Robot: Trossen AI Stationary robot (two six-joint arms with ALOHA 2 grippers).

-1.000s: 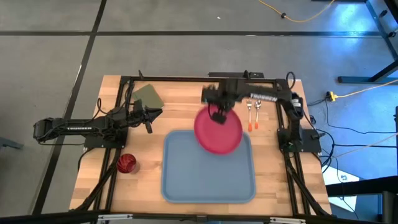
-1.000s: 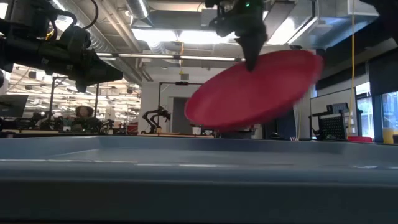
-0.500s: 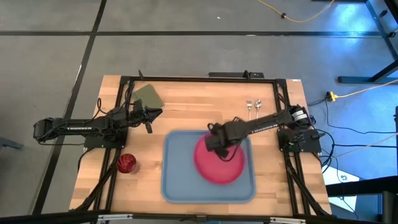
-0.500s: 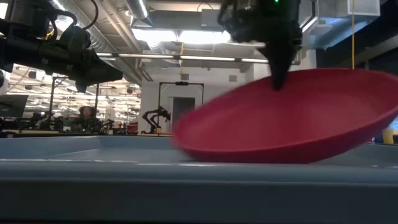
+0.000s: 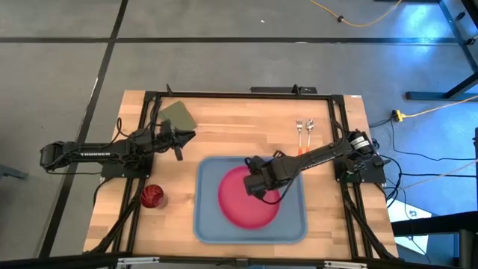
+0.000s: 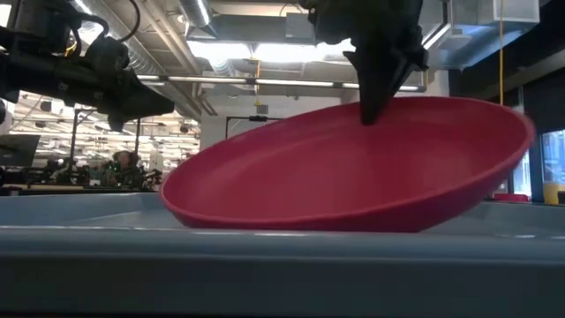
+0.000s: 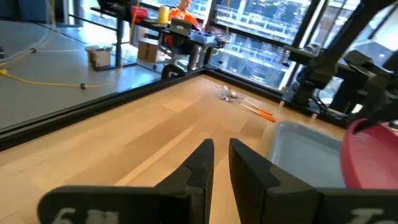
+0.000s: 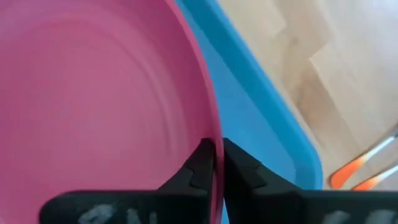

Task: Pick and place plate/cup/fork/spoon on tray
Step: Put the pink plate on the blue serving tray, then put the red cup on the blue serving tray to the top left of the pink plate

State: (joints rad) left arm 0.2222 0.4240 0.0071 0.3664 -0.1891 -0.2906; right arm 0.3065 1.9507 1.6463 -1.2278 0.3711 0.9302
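Observation:
The pink-red plate (image 5: 239,205) is over the light blue tray (image 5: 209,220), tilted in the low view (image 6: 344,177) with its right side higher. My right gripper (image 5: 258,187) is shut on its rim. My left gripper (image 5: 179,146) hovers at the table's far left, near the green pad, with a narrow gap between its fingers (image 7: 219,149), and is empty. The dark red cup (image 5: 151,196) stands on the table left of the tray. The fork and spoon (image 5: 304,127) lie side by side at the far right, their orange handles partly under my right arm. My right gripper pinches the plate's rim (image 8: 213,134) on its far side between its two fingers, one inside the dish and one outside. The fingers (image 6: 375,97) come from above, pointing down. The plate hangs tilted; the tray's near rim (image 6: 265,265) hides whether its underside touches the tray.
A green square pad (image 5: 178,114) lies at the far left corner. Black frame rails run along the table's edges. The orange handles of the fork and spoon (image 8: 351,177) lie on bare wood just beyond the tray's rim (image 8: 273,143).
My right gripper has carried the plate from above the tray's far right corner toward the near edge and left, and down over the tray's middle. The plate has come lower and lies flatter than before, still tilted. The gripper has stayed shut on the rim.

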